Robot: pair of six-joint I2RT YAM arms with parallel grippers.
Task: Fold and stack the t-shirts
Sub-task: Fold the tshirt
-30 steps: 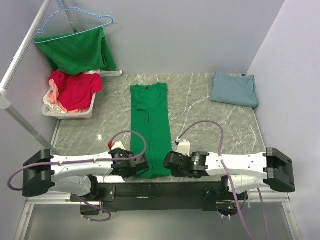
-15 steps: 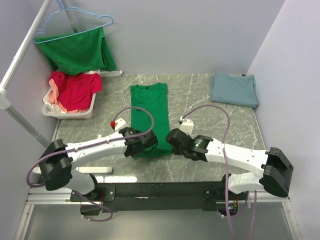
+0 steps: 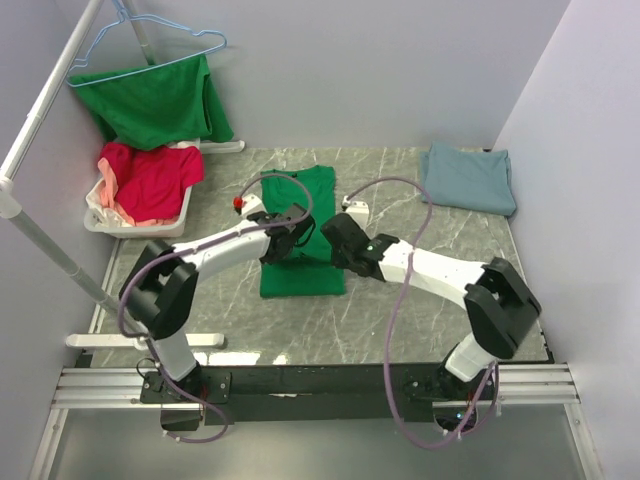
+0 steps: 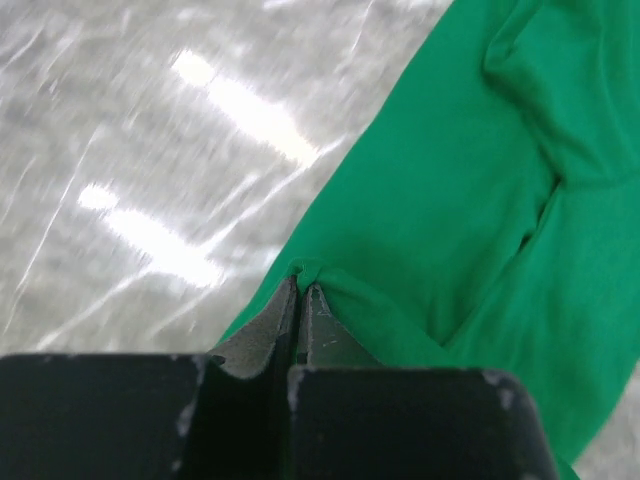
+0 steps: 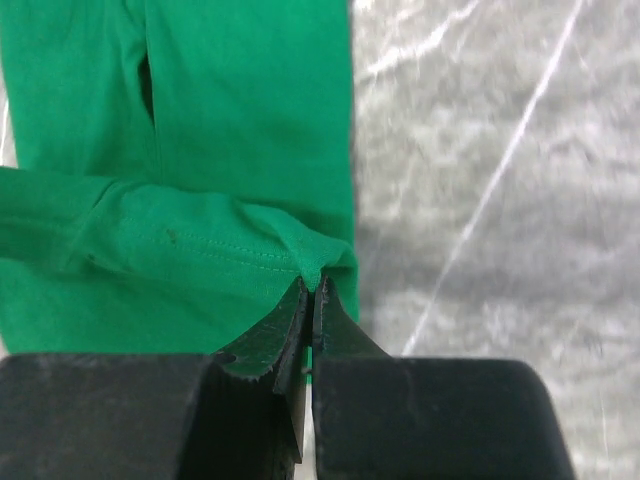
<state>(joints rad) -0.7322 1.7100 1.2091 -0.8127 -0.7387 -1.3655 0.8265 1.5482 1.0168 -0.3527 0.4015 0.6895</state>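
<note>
From above you see a grey, veined stone-look table (image 3: 430,310) between pale walls. The green t-shirt (image 3: 300,278) lies mid-table with its near end doubled back, and the blue-grey t-shirt (image 3: 467,178) sits at the far right corner. Left wrist: your left gripper (image 4: 300,296) pinches soft green cloth over the glossy top. Right wrist: your right gripper (image 5: 310,292) clamps the stitched hem.

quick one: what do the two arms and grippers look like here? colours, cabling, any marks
Both are alike. The left arm and right arm have white links with chunky black joint housings. A lilac cable runs loosely along each. The left gripper and right gripper are black, with thin wedge fingers on a boxy body scuffed at the edges. There is a small red tab by the left wrist.
</note>
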